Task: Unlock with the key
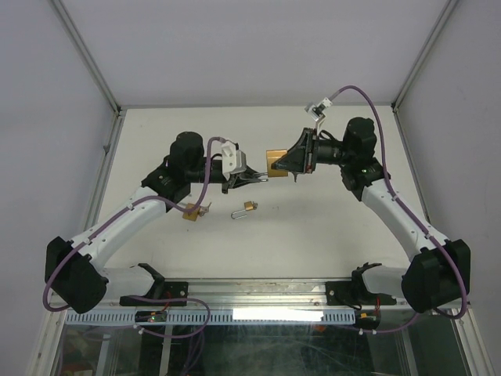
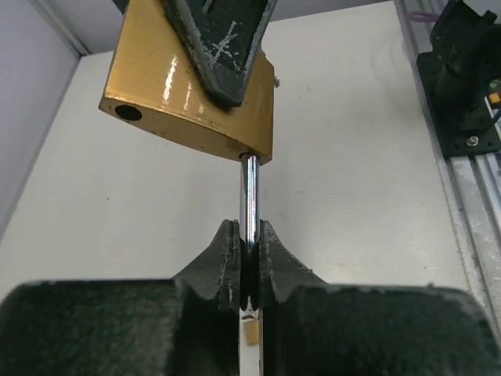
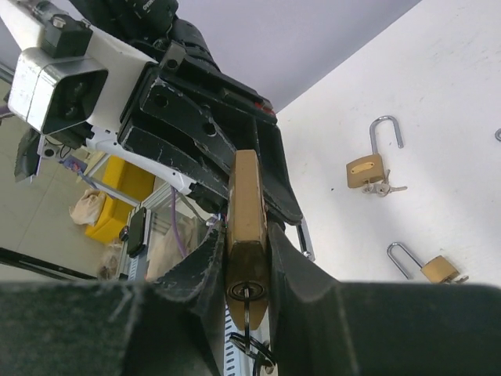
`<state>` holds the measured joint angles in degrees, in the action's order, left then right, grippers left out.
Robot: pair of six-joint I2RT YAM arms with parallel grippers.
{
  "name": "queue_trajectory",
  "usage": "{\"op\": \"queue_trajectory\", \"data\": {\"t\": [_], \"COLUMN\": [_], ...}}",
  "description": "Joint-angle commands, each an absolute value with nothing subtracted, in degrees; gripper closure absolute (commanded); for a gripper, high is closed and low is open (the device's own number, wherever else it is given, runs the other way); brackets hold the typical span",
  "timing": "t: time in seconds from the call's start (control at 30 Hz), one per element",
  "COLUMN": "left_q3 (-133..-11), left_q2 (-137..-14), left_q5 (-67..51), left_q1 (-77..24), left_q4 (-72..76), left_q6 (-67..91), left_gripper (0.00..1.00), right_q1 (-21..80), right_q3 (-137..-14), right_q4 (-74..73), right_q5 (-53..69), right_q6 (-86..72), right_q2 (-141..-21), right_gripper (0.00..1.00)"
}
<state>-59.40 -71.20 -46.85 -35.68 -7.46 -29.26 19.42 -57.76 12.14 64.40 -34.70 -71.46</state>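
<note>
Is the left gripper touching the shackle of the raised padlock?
Touching. The left wrist view shows the left gripper closed on the shackle of the padlock. It clamps the steel rod from both sides, with no gap.

Brass padlocks, qty 3: raised padlock (image 1: 272, 157) 12 o'clock of table ctr; table padlock A (image 1: 190, 211) 9 o'clock; table padlock B (image 1: 247, 207) 6 o'clock. Grippers, qty 2: left gripper (image 1: 262, 178), right gripper (image 1: 285, 164).

The white table (image 1: 337, 235) carries two small gold padlocks. The first padlock (image 1: 190, 212) lies flat on it. The second padlock (image 1: 248, 207) lies near it, not touching.
</note>
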Motion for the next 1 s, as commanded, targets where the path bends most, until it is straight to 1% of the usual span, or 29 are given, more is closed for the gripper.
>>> {"op": "queue_trajectory", "data": {"t": [0.0, 0.07, 0.13, 0.2, 0.3, 0.4, 0.43, 0.47, 0.53, 0.57, 0.6, 0.63, 0.67, 0.83, 0.97], "left_q3": [-60.8, -61.4, -62.1, -62.0, -61.7, -63.5, -64.6, -65.9, -68.9, -70.4, -71.3, -71.6, -71.5, -70.8, -70.5], "left_q2": [-71.3, -72.8, -76.7, -80.6, -87.6, -95.0, -97.6, -100.2, -104.7, -106.5, -107.4, -107.9, -107.9, -106.6, -102.7], "left_q5": [-45.7, -43.8, -45.4, -47.2, -47.8, -49.1, -49.6, -51.2, -54.2, -54.8, -54.3, -53.3, -52.7, -51.7, -51.9], "left_q1": [-36.1, -35.8, -35.2, -34.8, -34.7, -34.7, -34.7, -34.5, -34.2, -34.1, -34.0, -33.7, -33.4, -31.2, -30.7], "left_q4": [-5.7, -5.9, -8.5, -10.1, -10.1, -9.8, -9.8, -9.9, -11.1, -12.2, -13.2, -13.3, -13.3, -14.9, -15.2], "left_q6": [-21.1, -12.5, -5.8, -0.6, 2.3, 2.8, 3.6, 4.1, 3.2, 2.0, 0.9, 0.2, -0.5, -0.5, -1.7], "left_gripper": [1.00, 1.00, 1.00, 1.00, 1.00, 1.00, 0.96, 0.83, 0.36, 0.17, 0.04, 0.01, 0.01, 0.01, 0.01], "right_q1": [19.3, 19.3, 19.2, 19.0, 18.4, 17.4, 17.3, 17.2, 16.7, 16.4, 16.1, 15.6, 15.1, 11.6, 9.2], "right_q3": [-58.3, -57.5, -54.5, -50.3, -46.0, -44.3, -44.6, -44.8, -44.9, -45.1, -45.5, -46.1, -46.4, -46.4, -47.7], "right_q4": [18.6, 13.5, 9.8, 9.2, 8.9, 8.0, 7.0, 6.0, 4.6, 3.4, 1.9, 0.2, -1.2, -3.3, -2.6], "right_q5": [63.0, 62.1, 60.1, 55.9, 49.4, 47.7, 48.4, 49.1, 50.6, 51.2, 51.9, 52.3, 52.5, 50.4, 51.4], "right_q6": [-35.3, -30.7, -27.5, -27.0, -25.7, -24.5, -23.9, -23.4, -22.5, -21.9, -21.3, -20.8, -20.3, -19.1, -17.4], "right_q2": [-69.4, -69.6, -70.0, -70.7, -72.4, -77.1, -78.9, -80.8, -84.5, -86.4, -88.2, -89.6, -91.0, -95.5, -99.6], "right_gripper": [1.00, 1.00, 1.00, 1.00, 1.00, 1.00, 1.00, 1.00, 1.00, 1.00, 1.00, 1.00, 1.00, 1.00, 1.00]}}
